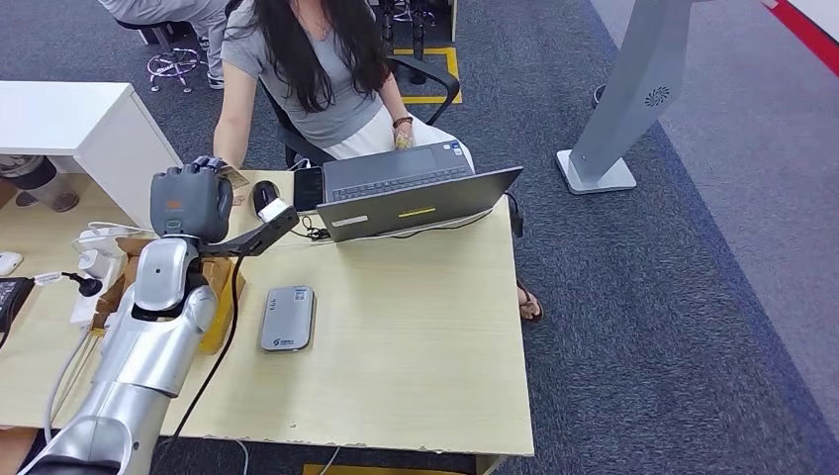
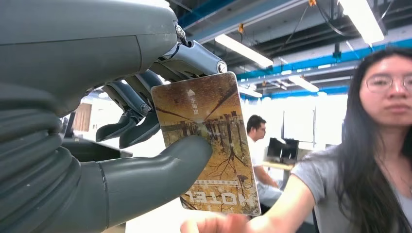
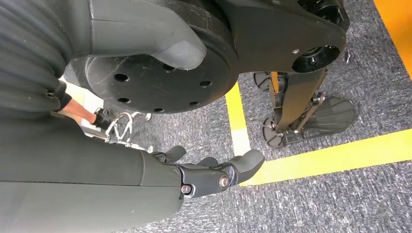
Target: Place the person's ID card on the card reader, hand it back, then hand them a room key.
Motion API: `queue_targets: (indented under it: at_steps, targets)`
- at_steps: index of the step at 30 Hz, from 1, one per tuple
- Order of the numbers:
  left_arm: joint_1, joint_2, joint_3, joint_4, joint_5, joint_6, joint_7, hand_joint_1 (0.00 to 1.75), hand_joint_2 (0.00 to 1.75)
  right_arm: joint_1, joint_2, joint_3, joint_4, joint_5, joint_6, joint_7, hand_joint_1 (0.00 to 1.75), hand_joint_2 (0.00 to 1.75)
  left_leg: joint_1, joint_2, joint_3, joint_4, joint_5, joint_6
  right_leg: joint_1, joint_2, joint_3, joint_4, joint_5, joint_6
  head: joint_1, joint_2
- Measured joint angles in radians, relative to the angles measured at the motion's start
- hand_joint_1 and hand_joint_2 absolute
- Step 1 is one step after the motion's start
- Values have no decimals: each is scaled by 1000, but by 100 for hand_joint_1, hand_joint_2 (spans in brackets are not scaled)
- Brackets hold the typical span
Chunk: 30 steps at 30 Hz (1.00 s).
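Observation:
My left hand [image 1: 191,201] is raised over the far left of the desk, toward the seated person [image 1: 312,74]. It pinches a brown room key card [image 2: 209,141] printed "HOTEL" between thumb and fingers [image 2: 131,116]; a corner of the room key card [image 1: 234,176] peeks past the hand. The person's hand [image 2: 218,224] reaches up to the card's lower edge. The grey card reader [image 1: 288,318] lies flat on the desk with nothing on it. My right hand [image 3: 214,174] hangs beside my body over the carpet, fingers loosely curled, holding nothing.
An open grey laptop [image 1: 416,193] stands at the desk's far edge, with a black mouse [image 1: 264,196] and a phone [image 1: 308,186] beside it. A power strip and cables [image 1: 94,272] crowd the left side. A white cabinet [image 1: 89,129] stands left; a grey kiosk stand [image 1: 628,99] right.

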Motion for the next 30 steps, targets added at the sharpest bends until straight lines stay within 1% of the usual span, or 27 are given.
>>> queue_targets:
  at_steps: [6,23,26,30]
  targets:
    - [-17,4,11,1,-2,8,0,175,175,-1,0,0,0,1,0,0,0,175,0,0,0,0,0,0,0,0,0,0,0,0,0,0]
    - [-23,5,13,4,-5,11,0,175,175,-1,1,0,0,5,0,0,0,175,0,0,-1,0,0,0,0,0,-1,0,0,0,0,0]
    - [-53,9,15,24,-17,11,4,175,175,-1,1,0,0,18,3,0,0,175,0,0,-2,0,0,0,0,0,-2,0,0,0,0,0]
    - [-143,19,29,81,-24,-2,9,175,175,-3,1,4,0,31,12,1,0,175,0,0,-2,0,0,0,0,0,-2,0,1,0,0,0]
